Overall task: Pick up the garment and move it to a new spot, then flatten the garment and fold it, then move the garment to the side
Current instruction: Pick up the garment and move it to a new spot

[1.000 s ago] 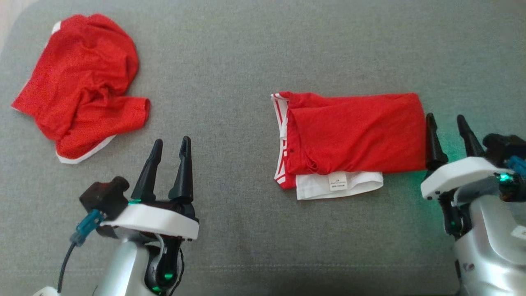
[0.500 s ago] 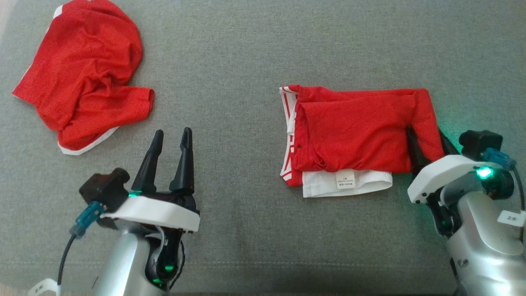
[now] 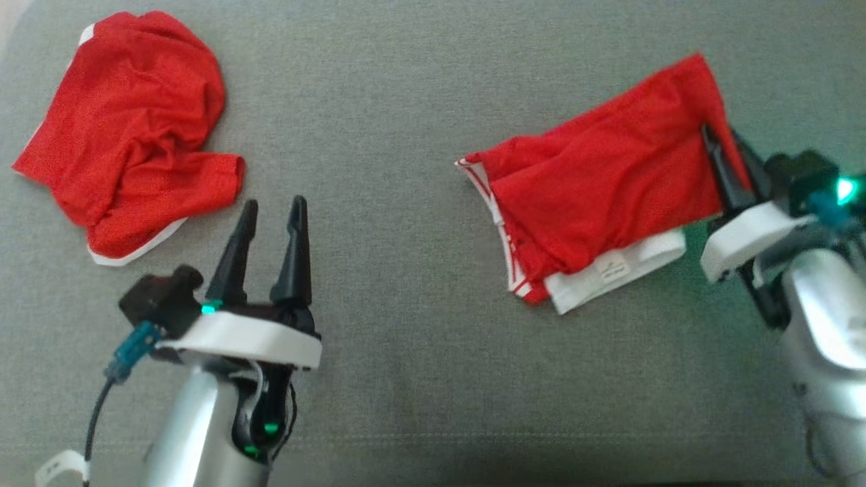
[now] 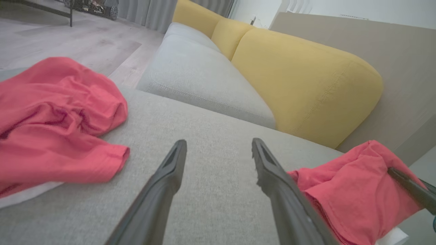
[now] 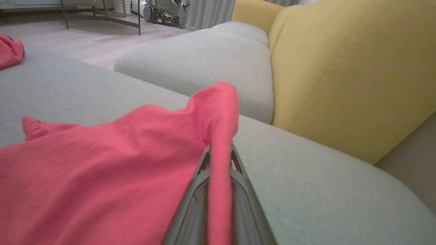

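A crumpled red cloth (image 3: 128,128) lies at the far left corner of the grey cushion (image 3: 392,101), with a strip of white hem showing under its near edge. Just nearer than it, the left end effector (image 3: 274,201) hovers over bare cushion, released, its two dark fingers spread and holding nothing; in the left wrist view it (image 4: 218,143) points between the cloth (image 4: 58,122) and the garment (image 4: 347,190), touching neither. Right of centre lies the folded red garment (image 3: 595,182), turned at a slant so that its left end sits nearer and its right end farther back. A red-and-white striped edge (image 3: 504,230) shows at its left end, and a white band with a label (image 3: 616,267) sticks out along its near edge. The right end effector (image 3: 724,145) is clenched on the garment's right end, near the right edge of the cushion. In the right wrist view the fingers (image 5: 219,153) pinch a fold of the fabric (image 5: 102,177), which rises in a peak above them. A yellow backrest (image 5: 340,68) stands behind.
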You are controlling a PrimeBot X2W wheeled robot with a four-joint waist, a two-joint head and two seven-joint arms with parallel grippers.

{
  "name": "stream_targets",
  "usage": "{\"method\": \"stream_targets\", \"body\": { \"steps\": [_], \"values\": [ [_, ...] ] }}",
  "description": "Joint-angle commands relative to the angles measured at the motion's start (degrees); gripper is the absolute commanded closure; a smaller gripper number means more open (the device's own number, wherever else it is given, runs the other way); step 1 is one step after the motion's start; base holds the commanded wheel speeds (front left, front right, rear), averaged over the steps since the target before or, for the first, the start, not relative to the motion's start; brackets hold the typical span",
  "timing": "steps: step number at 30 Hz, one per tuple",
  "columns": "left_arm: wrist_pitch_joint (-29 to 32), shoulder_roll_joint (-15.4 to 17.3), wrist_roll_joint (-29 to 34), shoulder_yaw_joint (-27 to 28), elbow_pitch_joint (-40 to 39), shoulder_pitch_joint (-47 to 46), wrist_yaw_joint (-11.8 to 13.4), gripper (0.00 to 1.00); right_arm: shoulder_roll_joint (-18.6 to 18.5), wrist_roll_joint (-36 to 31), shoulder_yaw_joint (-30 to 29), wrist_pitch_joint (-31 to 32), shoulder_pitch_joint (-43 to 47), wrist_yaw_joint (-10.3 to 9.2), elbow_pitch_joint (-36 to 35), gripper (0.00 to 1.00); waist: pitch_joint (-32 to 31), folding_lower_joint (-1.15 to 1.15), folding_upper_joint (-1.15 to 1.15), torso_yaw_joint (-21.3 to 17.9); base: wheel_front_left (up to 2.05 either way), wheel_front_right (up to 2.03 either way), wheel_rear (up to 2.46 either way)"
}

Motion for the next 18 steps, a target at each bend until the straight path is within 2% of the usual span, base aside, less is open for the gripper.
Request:
{"method": "stream_targets", "body": {
  "steps": [1,5,6,10,16,18],
  "values": [
    [-0.7,0.36,0.95,2.38,-2.54,-3.62,-0.52,0.0,-2.36,-0.3,1.97,0.44,-2.1,0.37,-2.32,1.0,0.2,0.0,0.0,-0.41,0.0,0.0,0.0],
    [-0.7,0.36,1.76,2.57,-3.5,-6.67,-1.29,0.0,-6.54,2.08,5.03,2.88,-5.41,0.37,-3.01,1.0,1.88,0.0,0.0,-0.96,0.0,0.0,0.0],
    [-0.7,0.36,1.76,2.57,-3.5,-6.67,-1.29,0.0,-6.54,2.08,5.03,2.88,-5.41,0.37,-3.01,1.0,1.88,0.0,0.0,-0.96,0.0,0.0,0.0],
    [-0.7,0.36,1.56,3.69,-4.78,-9.32,-1.24,0.0,-11.32,6.18,7.69,5.01,-9.25,0.37,-3.02,1.0,4.97,0.0,0.0,-2.0,0.0,0.0,0.0],
    [-0.7,0.36,2.32,4.32,-5.25,-12.55,-2.02,0.0,-18.99,11.59,5.14,7.13,-16.61,0.37,0.53,1.0,10.63,0.0,0.0,-3.29,0.0,0.0,0.0],
    [-0.7,0.36,2.43,4.53,-5.09,-13.11,-2.21,0.0,-20.27,12.49,3.94,7.54,-18.17,0.37,2.42,1.0,11.8,0.0,0.0,-3.51,0.0,0.0,0.0]
  ]
}}
